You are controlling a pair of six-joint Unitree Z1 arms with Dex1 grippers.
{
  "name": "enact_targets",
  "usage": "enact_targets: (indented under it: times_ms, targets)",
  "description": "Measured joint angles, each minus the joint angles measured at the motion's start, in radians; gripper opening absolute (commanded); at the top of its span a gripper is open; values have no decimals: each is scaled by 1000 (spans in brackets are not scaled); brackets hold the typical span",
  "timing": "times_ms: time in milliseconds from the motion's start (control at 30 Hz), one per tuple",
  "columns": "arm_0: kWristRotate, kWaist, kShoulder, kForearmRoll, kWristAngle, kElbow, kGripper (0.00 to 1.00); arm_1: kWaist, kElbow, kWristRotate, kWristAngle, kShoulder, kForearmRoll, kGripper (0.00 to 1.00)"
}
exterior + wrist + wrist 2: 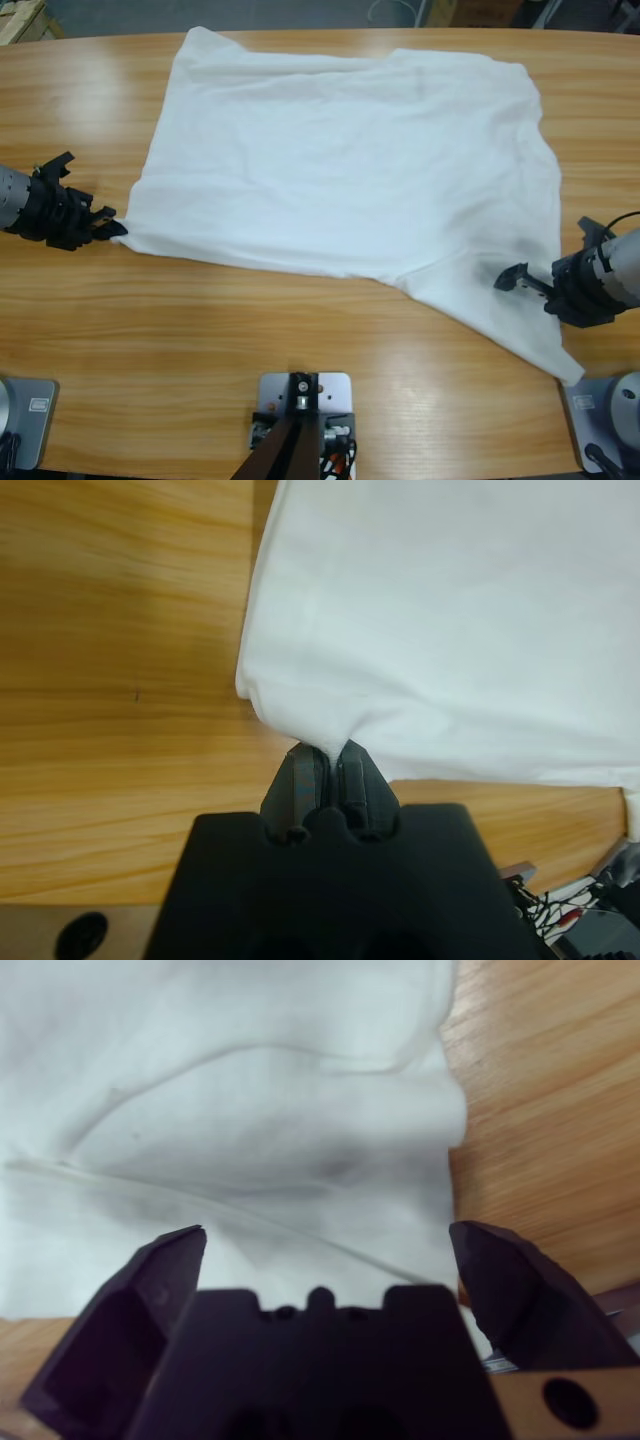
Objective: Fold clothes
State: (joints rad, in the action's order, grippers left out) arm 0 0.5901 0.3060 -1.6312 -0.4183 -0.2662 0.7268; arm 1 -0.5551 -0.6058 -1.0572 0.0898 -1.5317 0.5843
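A large white T-shirt (340, 160) lies spread over the wooden table (200, 340), one flap trailing toward the front right. At its left corner my left gripper (108, 228) is shut on a pinch of the white fabric (330, 735). Over the shirt's right edge hovers my right gripper (520, 280), which stands open. In the right wrist view the wide black jaws straddle rumpled cloth (300, 1160) with a seam running across it.
Bare wood (110, 630) runs along the table's near side and left of the shirt. The shirt's trailing flap (565, 370) reaches almost to the front right. Beyond the table's far edge there is floor with a wooden pallet (20, 18).
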Motion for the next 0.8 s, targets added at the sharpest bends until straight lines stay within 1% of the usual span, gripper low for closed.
enact_targets:
  times_ms: [400,600,800]
  targets:
    - [-5,-5,-13,0,0,8,0,0,4,0,5,-8,-17,1000]
    - [-44,-8,-13,3,-15,16,0,0,7,23,-2,-12,-26,1000]
    - [-100,-64,-13,7,-15,43,0,0,7,55,-4,-11,-26,1000]
